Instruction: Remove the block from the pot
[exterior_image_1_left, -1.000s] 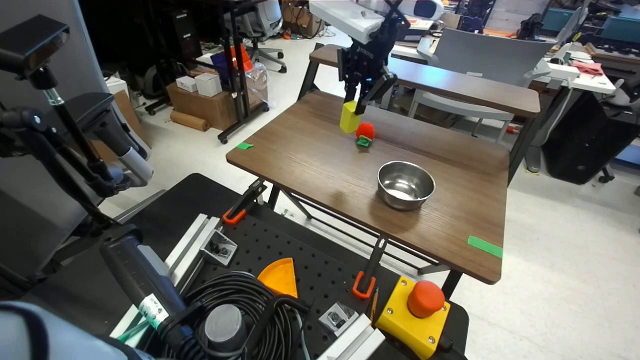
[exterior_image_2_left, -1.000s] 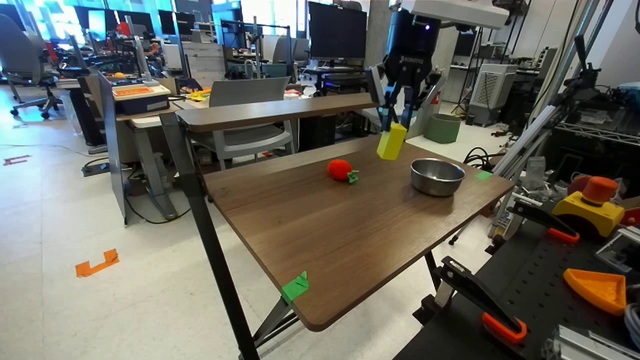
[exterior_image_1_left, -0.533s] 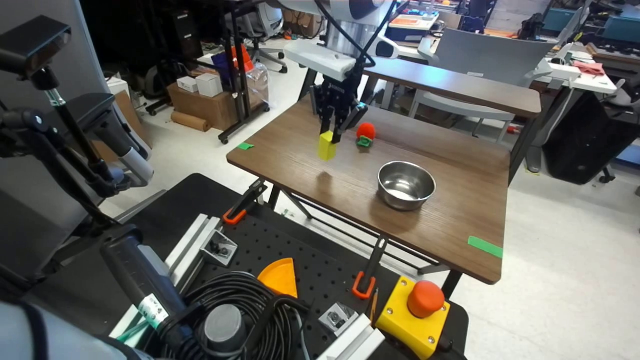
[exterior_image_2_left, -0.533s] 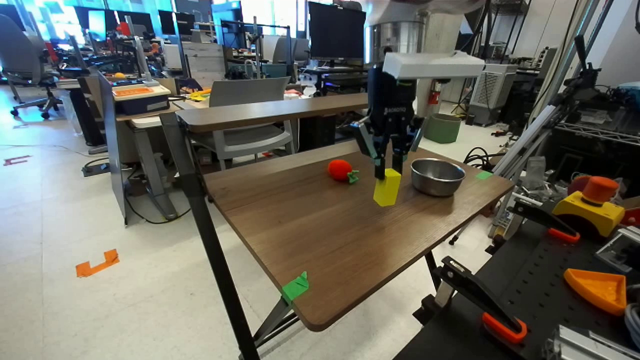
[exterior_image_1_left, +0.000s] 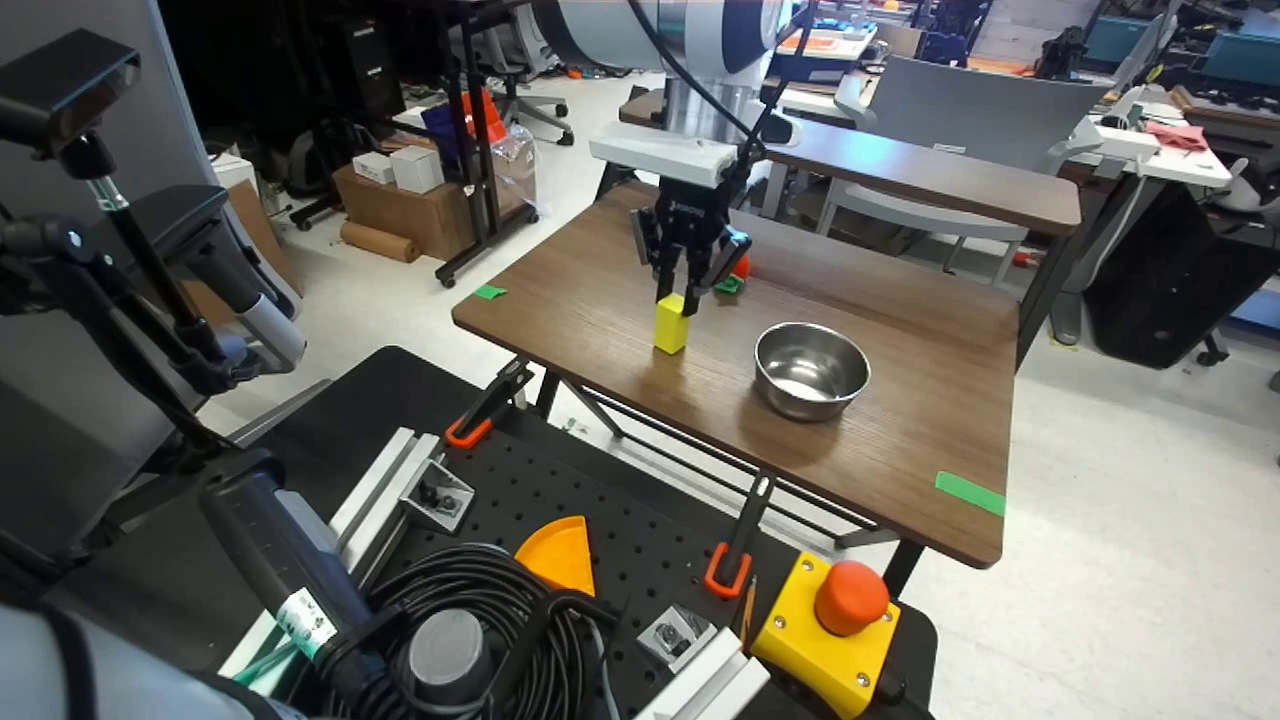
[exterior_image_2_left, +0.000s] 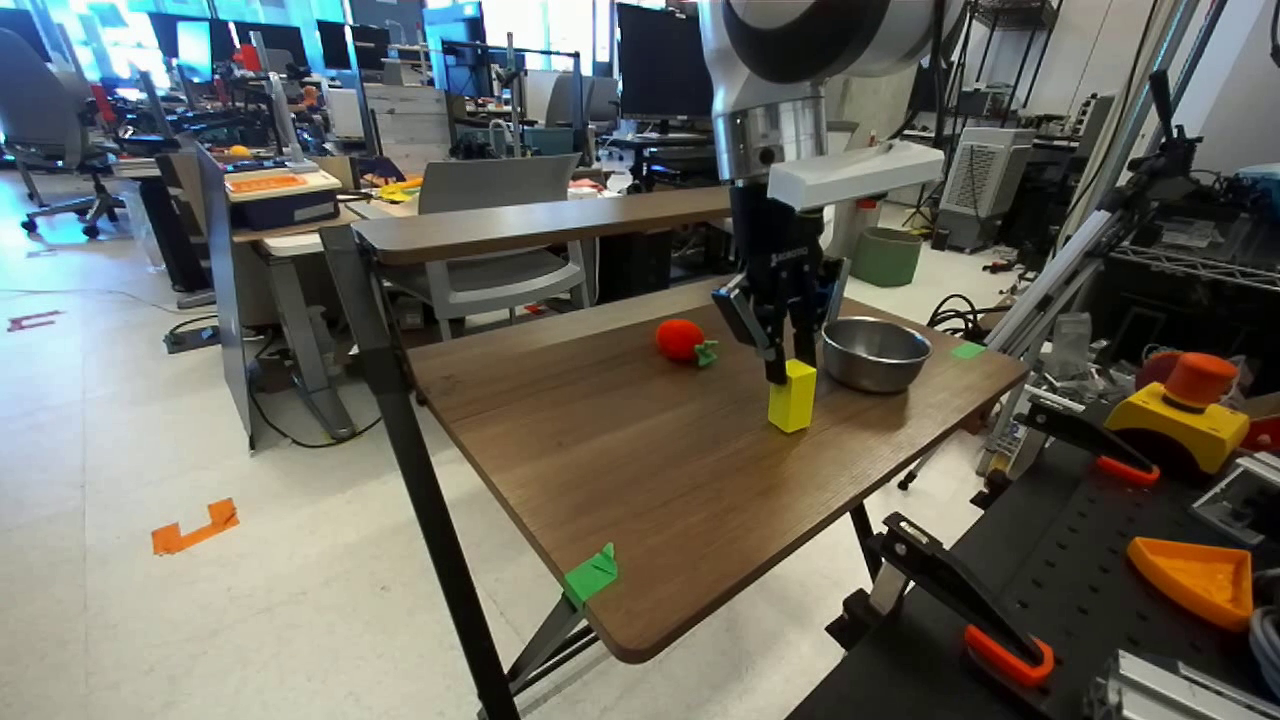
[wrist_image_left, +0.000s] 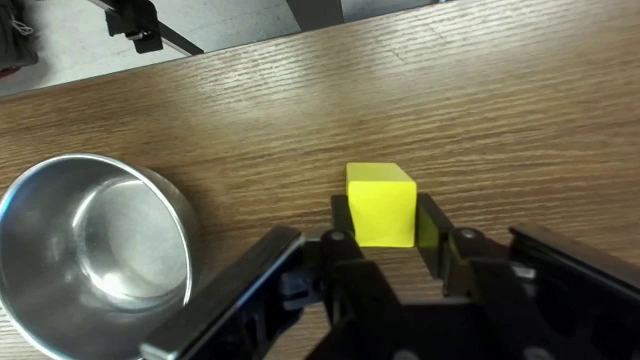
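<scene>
In an exterior view, from left to right, the first of two green tape strips (exterior_image_1_left: 490, 292) is stuck near the left corner of the single wooden table (exterior_image_1_left: 580, 300). Next, one yellow block (exterior_image_1_left: 671, 332) is upright, outside the silver pot (exterior_image_1_left: 812, 358), as the one gripper (exterior_image_1_left: 678, 302) opens to release it. In the wrist view the gripper's two fingers (wrist_image_left: 343, 215) are seen at opposite sides of the block, parted by little more than its width. Whether the block's base is touching the table cannot be made out. Behind the gripper, one red object with a green top (exterior_image_1_left: 740, 270) is partly hidden. Farther right, the pot, one only, is set upright on the table, near the block but apart from it. The second strip (exterior_image_1_left: 970, 493) is fixed by the table's right-hand edge. In the foreground, one clamp (exterior_image_1_left: 497, 397), one orange tray-like piece (exterior_image_1_left: 560, 555), a second clamp (exterior_image_1_left: 748, 520) and one yellow box (exterior_image_1_left: 820, 640) topped by one red button (exterior_image_1_left: 852, 598) are ranged along a black perforated board (exterior_image_1_left: 650, 540).
</scene>
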